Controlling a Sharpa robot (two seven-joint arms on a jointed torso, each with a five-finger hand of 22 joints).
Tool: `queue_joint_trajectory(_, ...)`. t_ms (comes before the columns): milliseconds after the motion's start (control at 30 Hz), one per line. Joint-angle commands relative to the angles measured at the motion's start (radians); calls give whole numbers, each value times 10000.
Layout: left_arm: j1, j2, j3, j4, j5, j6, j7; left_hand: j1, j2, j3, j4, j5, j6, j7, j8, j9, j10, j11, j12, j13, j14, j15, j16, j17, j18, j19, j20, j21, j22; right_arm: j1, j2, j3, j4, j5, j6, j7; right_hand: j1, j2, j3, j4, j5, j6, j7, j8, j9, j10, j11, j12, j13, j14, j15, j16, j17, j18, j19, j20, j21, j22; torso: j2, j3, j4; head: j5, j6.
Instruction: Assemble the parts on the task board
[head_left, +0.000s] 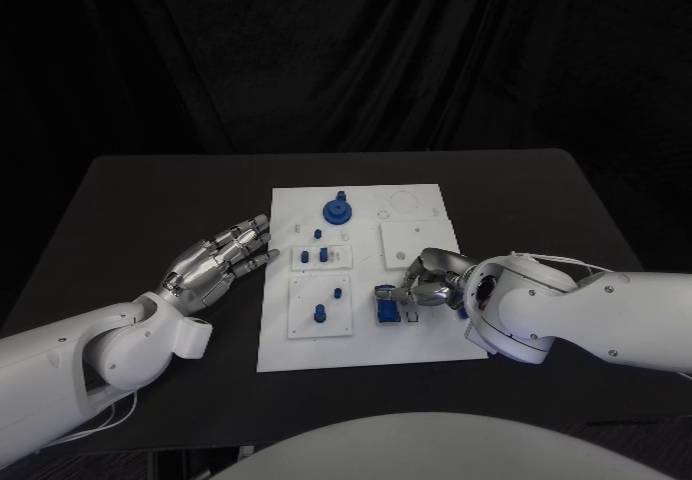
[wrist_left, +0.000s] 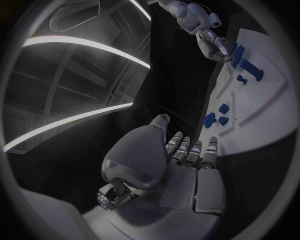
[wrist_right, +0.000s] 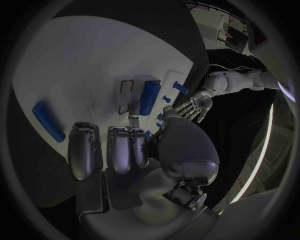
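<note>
White plate first: your task board (head_left: 361, 345) lies in the middle of the black table (head_left: 130, 200), and from the head view you see blue parts on it, a round gear-like part (head_left: 338, 209) toward its far end and small pegs (head_left: 329, 294) standing in the raised plates on its left half. Your left hand (head_left: 216, 262) hovers beside the board's left edge with fingers spread and nothing in them; the left wrist view confirms the straight, separated fingers (wrist_left: 187, 150) and shows the board (wrist_left: 262, 115) off to one side of them. Your right hand (head_left: 430, 283) sits over the board's near right part, beside a blue block (head_left: 388, 306). From the head view you cannot tell its grip; the right wrist view shows most of the fingers (wrist_right: 119, 150) curled in over the board (wrist_right: 81, 70), with that blue block (wrist_right: 148, 97) between thumb and fingertip, plus a blue bar (wrist_right: 48, 121) lying apart on the plate.
</note>
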Motion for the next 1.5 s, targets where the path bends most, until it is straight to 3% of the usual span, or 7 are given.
queue_joint_trajectory(33,-20,12,8,19,28,102,96,71,10,65,11,52,24,41,28,5,19,17,39,6,54,9,37,16,32,49,-16,37,-4,-24,-43,0,59,-392,11,-90,-297,-123,-84,0,-371,21,47,-31,18,1025,63,26,2635,881,65,-59,1658,106,608,87,-32,2280,-3,8,0,9,-1)
queue_joint_trajectory(200,-27,-14,8,35,28,103,104,71,10,65,11,52,24,41,28,5,19,17,39,6,54,9,37,16,32,49,-16,37,-4,-23,-183,0,118,-475,-521,399,-344,-47,-7,-14,-341,36,43,-23,28,1025,57,26,2635,887,64,-48,1686,103,614,85,-22,2284,-1,12,3,58,-1)
queue_joint_trajectory(567,-34,-114,8,117,28,63,198,92,12,106,-11,80,57,39,39,10,19,9,65,9,60,26,51,19,28,68,-6,50,24,171,-921,12,642,-507,-1826,2160,1966,286,426,-101,2430,-124,26,26,31,1025,40,26,2635,916,44,14,1839,65,677,62,106,2336,12,8,-7,147,-1)
queue_joint_trajectory(833,-35,-132,8,173,28,-48,207,100,2,121,-24,108,82,35,49,15,28,3,90,13,69,23,67,22,30,77,-5,56,33,1002,-1976,1,918,-1555,-64,524,1741,178,161,-64,3681,-109,86,-196,-230,1025,96,26,2635,910,94,9,1823,63,677,107,111,2338,18,15,-6,-154,-1)
queue_joint_trajectory(933,-34,-105,8,192,28,-67,224,79,-27,116,-13,115,128,33,68,22,49,2,135,20,82,20,84,26,35,97,-3,69,53,1131,-2247,-6,841,-2415,730,-174,2163,82,288,-148,4798,62,11,-241,-333,1025,35,26,2635,976,53,131,2161,-10,799,85,370,2437,21,18,14,-256,-1)
queue_joint_trajectory(1267,-34,-105,8,210,28,-85,217,71,-32,117,-7,121,126,33,70,22,52,3,132,19,85,18,89,26,36,98,-2,71,48,951,-2525,-14,764,-3794,2029,-1467,2212,105,316,-67,4627,31,43,-346,-385,1025,56,26,2635,1024,54,222,2419,-102,950,67,688,2557,-16,-69,33,-212,-1)
queue_joint_trajectory(1500,-34,-105,8,201,28,-80,208,72,-32,119,-9,126,134,33,72,23,53,4,134,20,86,18,91,27,37,97,-2,70,46,707,-2579,-15,758,-3951,2313,-1859,2207,142,328,-71,4555,14,53,-390,-408,1025,67,26,2635,1023,62,221,2415,-101,949,72,687,2557,13,11,5,-149,-1)
